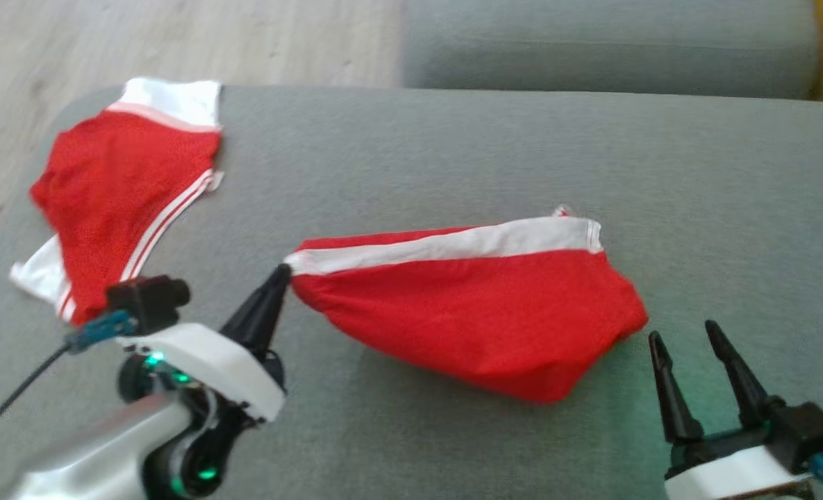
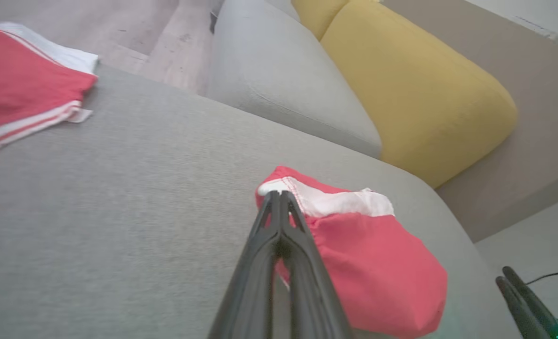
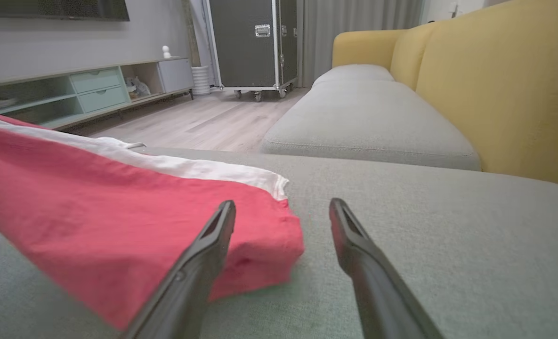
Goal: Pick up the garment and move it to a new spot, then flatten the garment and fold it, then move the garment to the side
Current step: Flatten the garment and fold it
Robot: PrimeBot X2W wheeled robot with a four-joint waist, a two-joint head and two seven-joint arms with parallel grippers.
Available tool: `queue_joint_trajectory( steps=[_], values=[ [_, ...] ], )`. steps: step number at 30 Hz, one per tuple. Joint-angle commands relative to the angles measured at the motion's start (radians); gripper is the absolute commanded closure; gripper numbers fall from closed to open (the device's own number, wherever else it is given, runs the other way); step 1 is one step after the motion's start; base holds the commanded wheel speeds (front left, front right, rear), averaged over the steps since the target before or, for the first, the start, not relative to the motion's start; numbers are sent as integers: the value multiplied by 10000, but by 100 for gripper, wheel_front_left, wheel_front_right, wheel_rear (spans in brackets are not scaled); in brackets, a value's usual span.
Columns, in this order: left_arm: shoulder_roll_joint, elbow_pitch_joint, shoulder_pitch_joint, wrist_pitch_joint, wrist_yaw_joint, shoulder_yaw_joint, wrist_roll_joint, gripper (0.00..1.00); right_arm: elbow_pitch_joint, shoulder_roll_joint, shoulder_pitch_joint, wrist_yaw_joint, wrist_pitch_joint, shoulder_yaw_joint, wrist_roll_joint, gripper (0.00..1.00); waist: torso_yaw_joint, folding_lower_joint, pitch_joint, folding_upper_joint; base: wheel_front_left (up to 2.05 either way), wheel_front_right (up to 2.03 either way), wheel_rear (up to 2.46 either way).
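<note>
Jaws of the left gripper [image 1: 285,272] are clamping the white-banded corner of the red garment [image 1: 480,312], which is lying just ahead on the grey cushion [image 1: 494,153]; the right gripper [image 1: 684,335] is gaping beside its other end.

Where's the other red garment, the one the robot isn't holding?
In the head view, the other red garment lies at the far left of the grey cushion, beyond the left gripper.
</note>
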Motion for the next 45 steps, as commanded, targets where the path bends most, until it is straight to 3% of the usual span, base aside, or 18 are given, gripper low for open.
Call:
queue_joint_trajectory(
  steps=[1,6,13,17,22,23,25,28,29,30,31,32,33,34,35,40,45],
  values=[
    [539,-242,-320,-163,126,520,250,100,-269,-413,-497,-7,-38,290,255,0,481,0,335,0,0,0,0],
    [773,12,-351,-232,294,611,690,100,673,-1540,-1367,-7,-38,1399,1708,0,1089,0,733,0,0,0,0],
    [562,1070,-739,-286,444,627,1536,100,2017,-3345,-3193,-7,165,3935,4995,0,1603,0,1191,0,0,0,0],
    [114,1400,-792,-309,292,777,1636,100,2316,-4077,-4126,-7,127,4820,6083,0,1698,0,1383,0,0,0,0],
    [-470,1698,-737,-324,127,820,1782,100,2701,-4498,-4974,-7,188,5925,7265,0,1681,0,1499,0,0,0,0],
    [-550,1776,-715,-326,106,838,1794,92,2792,-4536,-5100,-7,231,6144,7487,0,1669,0,1516,0,0,0,0],
    [-679,1921,-682,-329,59,855,1833,53,2984,-4598,-5357,-7,237,6535,7808,0,1650,0,1544,0,0,0,0],
    [-848,2073,-628,-331,-4,857,1869,31,3328,-4577,-5696,-7,175,6950,8243,0,1630,0,1560,0,0,0,0],
    [-901,2098,-607,-332,-37,850,1868,10,3417,-4550,-5806,-7,151,7075,8377,0,1624,0,1566,0,0,0,0],
    [-901,2098,-607,-332,-37,850,1868,10,3417,-4550,-5806,-7,151,7075,8377,0,1624,0,1566,0,0,0,0],
    [-947,2120,-589,-332,-66,849,1865,0,3508,-4514,-5905,-7,131,7180,8542,0,1618,0,1572,0,0,0,0],
    [-988,2144,-576,-333,-75,849,1873,0,3578,-4485,-6008,-7,111,7296,8679,10,1615,0,1574,0,0,0,0],
    [-1029,2166,-566,-333,-76,855,1883,0,3641,-4456,-6103,-7,92,7401,8826,39,1612,0,1574,0,0,0,0],
    [-1073,2189,-549,-334,-74,879,1879,0,3692,-4431,-6199,-7,75,7520,8954,75,1607,0,1572,0,0,0,0],
    [-1111,2213,-526,-335,-73,913,1873,0,3705,-4402,-6283,-7,62,7663,9105,100,1597,0,1566,0,0,0,0],
    [-1217,2344,-280,-339,-38,1104,1937,0,3763,-4393,-6669,-7,-8,8269,9433,100,1388,0,1410,0,0,0,0],
    [-1319,2285,248,-342,-19,1429,2144,0,3517,-4665,-6335,-7,-33,7382,8944,100,929,0,1100,0,0,0,0]
  ],
)
